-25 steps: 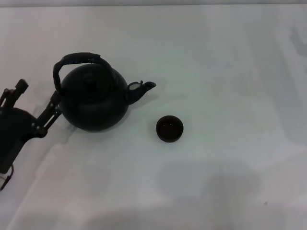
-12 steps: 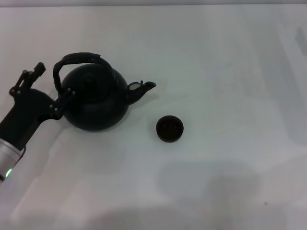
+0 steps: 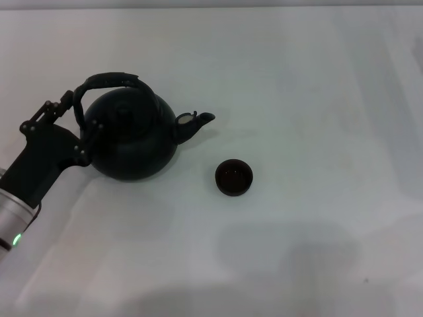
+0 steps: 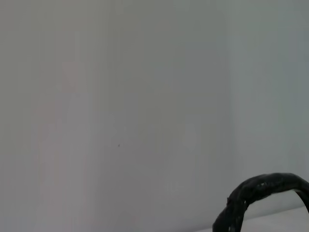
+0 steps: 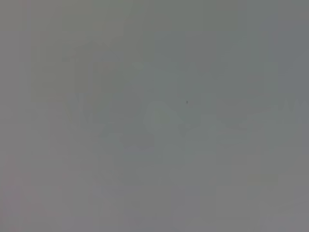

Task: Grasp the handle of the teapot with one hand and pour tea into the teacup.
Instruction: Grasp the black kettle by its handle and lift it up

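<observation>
The black teapot [image 3: 132, 139] stands upright on the white table at the left, its spout [image 3: 195, 123] pointing right. Its arched handle [image 3: 109, 80] rises over the lid and also shows in the left wrist view [image 4: 260, 191]. The small dark teacup [image 3: 233, 177] stands to the right of the pot, just in front of the spout and apart from it. My left gripper [image 3: 75, 121] is open at the pot's left side. One finger [image 3: 56, 109] lies outside the handle's left end, the other [image 3: 92, 135] lies against the pot's body. My right gripper is out of view.
The white table [image 3: 310, 99] stretches wide to the right and front of the cup. My left arm [image 3: 26, 178] comes in from the lower left corner. The right wrist view shows only plain grey surface.
My left gripper has moved up and to the right, from the pot's lower left flank up to the handle's left end. The teapot and teacup have not moved.
</observation>
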Available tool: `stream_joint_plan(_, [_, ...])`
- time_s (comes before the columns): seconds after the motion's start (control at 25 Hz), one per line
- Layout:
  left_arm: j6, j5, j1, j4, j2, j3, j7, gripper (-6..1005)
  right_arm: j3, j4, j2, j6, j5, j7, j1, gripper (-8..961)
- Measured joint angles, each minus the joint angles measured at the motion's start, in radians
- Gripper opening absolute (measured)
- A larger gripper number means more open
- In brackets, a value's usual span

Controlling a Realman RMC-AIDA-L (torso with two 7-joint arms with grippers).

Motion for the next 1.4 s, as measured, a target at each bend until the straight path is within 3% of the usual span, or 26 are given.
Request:
stream_joint_plan(0.32, [0.002, -0.005, 0.007, 0.006, 0.000, -0.002, -0.002, 369, 0.000, 0.000, 0.000, -0.003, 0.000, 0.000, 0.000, 844])
stream_joint_plan(0.68, [0.005, -0.006, 0.004, 0.017, 0.001, -0.008, -0.002, 163, 0.000, 0.000, 0.000, -0.003, 0.000, 0.000, -0.006, 844])
stream_joint_plan(1.4, [0.048, -0.008, -0.097, 0.011, 0.012, -0.012, 0.004, 133, 0.000, 0.008, 0.002, -0.005, 0.000, 0.002, -0.007, 844])
